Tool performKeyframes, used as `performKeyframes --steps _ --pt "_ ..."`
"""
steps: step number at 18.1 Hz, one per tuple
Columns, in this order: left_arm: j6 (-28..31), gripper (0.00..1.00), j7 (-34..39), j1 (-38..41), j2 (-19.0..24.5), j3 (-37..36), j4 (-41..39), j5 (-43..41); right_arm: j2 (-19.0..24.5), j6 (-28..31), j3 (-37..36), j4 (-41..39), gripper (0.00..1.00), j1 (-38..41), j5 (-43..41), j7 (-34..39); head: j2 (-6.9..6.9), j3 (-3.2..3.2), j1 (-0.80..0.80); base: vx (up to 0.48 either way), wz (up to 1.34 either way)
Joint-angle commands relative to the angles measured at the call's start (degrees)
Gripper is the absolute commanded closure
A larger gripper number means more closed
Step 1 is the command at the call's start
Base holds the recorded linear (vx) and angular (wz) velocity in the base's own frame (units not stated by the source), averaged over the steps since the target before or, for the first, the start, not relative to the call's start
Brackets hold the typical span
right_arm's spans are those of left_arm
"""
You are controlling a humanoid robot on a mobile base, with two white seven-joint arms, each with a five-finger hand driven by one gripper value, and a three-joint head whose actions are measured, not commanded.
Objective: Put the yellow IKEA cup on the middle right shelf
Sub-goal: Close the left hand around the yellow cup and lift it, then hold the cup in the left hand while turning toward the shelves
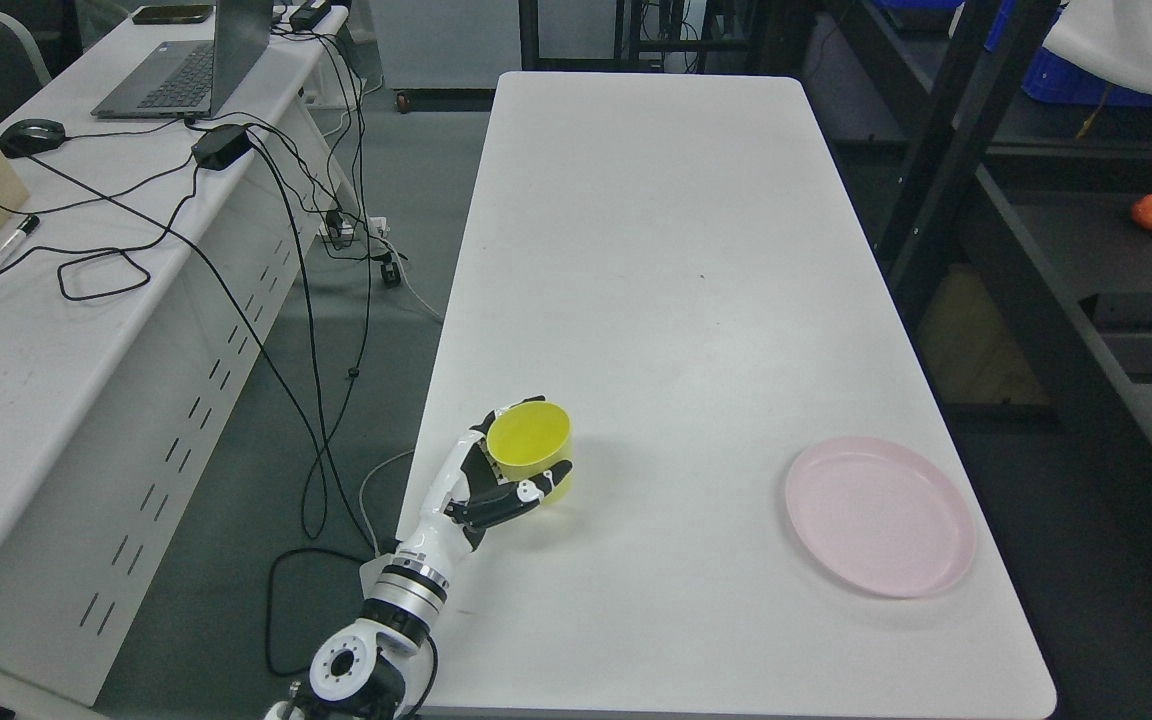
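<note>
Gripping the cup (pixel 530 451) near the table's (pixel 676 250) left edge w/ our left hand (pixel 486 480), fingers (pixel 521 494) curled round its wall, we'd best keep it upright, squeeze evenly, then lift straight before swinging right toward the shelf (pixel 1086 330).
</note>
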Motion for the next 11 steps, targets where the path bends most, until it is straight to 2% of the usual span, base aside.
performKeyframes --steps 1,3,11 --pt "-0.6 0.97 -0.2 5.1 1.0 4.6 -15.5 1.1 -1.0 0.0 1.0 0.0 0.01 0.8 -1.4 0.0 0.0 0.0 0.0 -0.015 0.0" --pt "-1.2 0.97 -0.7 7.0 1.0 4.4 -18.0 1.1 -1.0 0.0 1.0 0.0 0.01 0.8 -1.4 0.0 0.0 0.0 0.0 -0.03 0.0" --pt "-3.2 0.96 -1.2 8.6 1.0 4.1 -19.1 1.3 -1.0 0.0 1.0 0.0 0.01 0.8 -1.4 0.0 0.0 0.0 0.0 -0.119 -0.17"
